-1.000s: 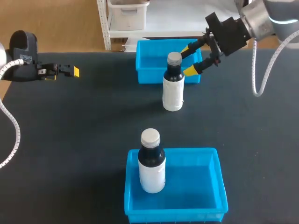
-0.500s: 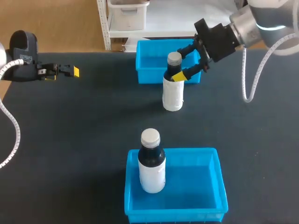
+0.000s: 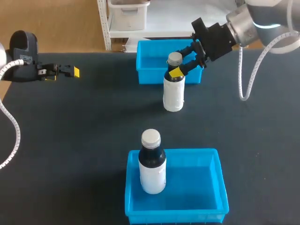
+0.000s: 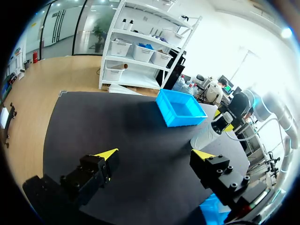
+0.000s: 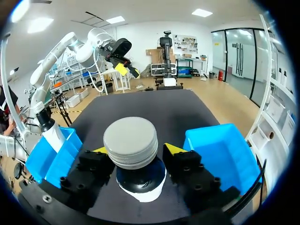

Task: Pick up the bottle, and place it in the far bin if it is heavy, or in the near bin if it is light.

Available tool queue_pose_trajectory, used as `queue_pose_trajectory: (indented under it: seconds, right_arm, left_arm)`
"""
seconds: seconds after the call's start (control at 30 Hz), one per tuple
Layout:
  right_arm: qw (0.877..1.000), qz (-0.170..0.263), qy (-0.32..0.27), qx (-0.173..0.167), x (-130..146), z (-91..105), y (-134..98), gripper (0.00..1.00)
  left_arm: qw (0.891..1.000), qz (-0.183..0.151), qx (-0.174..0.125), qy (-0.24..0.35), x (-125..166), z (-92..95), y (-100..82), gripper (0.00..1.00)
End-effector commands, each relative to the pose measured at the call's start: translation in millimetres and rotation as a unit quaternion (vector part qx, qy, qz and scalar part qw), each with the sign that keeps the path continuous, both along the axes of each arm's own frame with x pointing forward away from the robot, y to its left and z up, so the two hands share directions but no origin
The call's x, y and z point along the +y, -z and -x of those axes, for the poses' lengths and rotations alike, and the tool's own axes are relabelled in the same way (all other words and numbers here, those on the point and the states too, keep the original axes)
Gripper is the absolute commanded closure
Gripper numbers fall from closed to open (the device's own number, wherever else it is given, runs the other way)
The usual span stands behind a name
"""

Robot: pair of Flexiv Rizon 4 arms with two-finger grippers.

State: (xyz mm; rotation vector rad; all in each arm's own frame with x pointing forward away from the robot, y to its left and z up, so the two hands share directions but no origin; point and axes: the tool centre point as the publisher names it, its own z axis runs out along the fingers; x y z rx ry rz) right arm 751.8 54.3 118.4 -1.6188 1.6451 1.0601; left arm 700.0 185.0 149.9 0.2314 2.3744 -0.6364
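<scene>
The dark desk (image 3: 70,140) carries two blue bins. The near bin (image 3: 220,180) sits at the front edge, and the far bin (image 3: 149,70) sits at the back edge, well apart from it.

A second bottle (image 3: 152,171) with a white body, dark shoulder and pale cap stands upright inside the near bin, against its left wall.

The bottle (image 3: 173,96) of the task has the same build and a grey cap. It stands upright on the bare desk, just in front of the far bin and in neither bin.

The right arm comes in from the back right corner. Its right claw (image 3: 181,62) is at the bottle's neck, one yellow tip in front of the dark shoulder and the other finger behind it. In the right wrist view the grey cap (image 5: 130,140) rises between the two fingers, which straddle the neck without clamping it yet, and this claw is closing.

The left claw (image 3: 65,71) hangs over the far left of the desk, well away from both bottles. Its fingers are spread wide with nothing between them (image 4: 154,153).
</scene>
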Motion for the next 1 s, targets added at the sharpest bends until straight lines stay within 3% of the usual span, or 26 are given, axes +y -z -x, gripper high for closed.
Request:
queue_pose_trajectory:
  seconds: [0.03, 0.2, 0.37, 1.0]
  right_arm:
    - [1.000, -0.002, 0.000, 0.000, -0.4, 0.4, 1.0, 0.51]
    - [1.000, -0.002, 0.000, 0.002, -2.4, 3.5, 1.8, 0.54]
    - [1.000, -0.003, 0.001, 0.001, -4.8, 6.7, -0.1, 0.65]
    - [1.000, 0.002, 0.020, -0.023, -26.8, 4.6, -31.9, 0.67]
  left_arm:
    - [1.000, 0.000, 0.000, 0.000, 0.0, 0.0, 0.0, 0.00]
    - [1.000, 0.000, 0.000, 0.000, 0.0, 0.0, 0.0, 0.00]
    - [1.000, 0.000, 0.000, 0.000, 0.0, 0.0, 0.0, 0.00]
    - [1.000, 0.000, 0.000, 0.000, 0.0, 0.0, 0.0, 0.00]
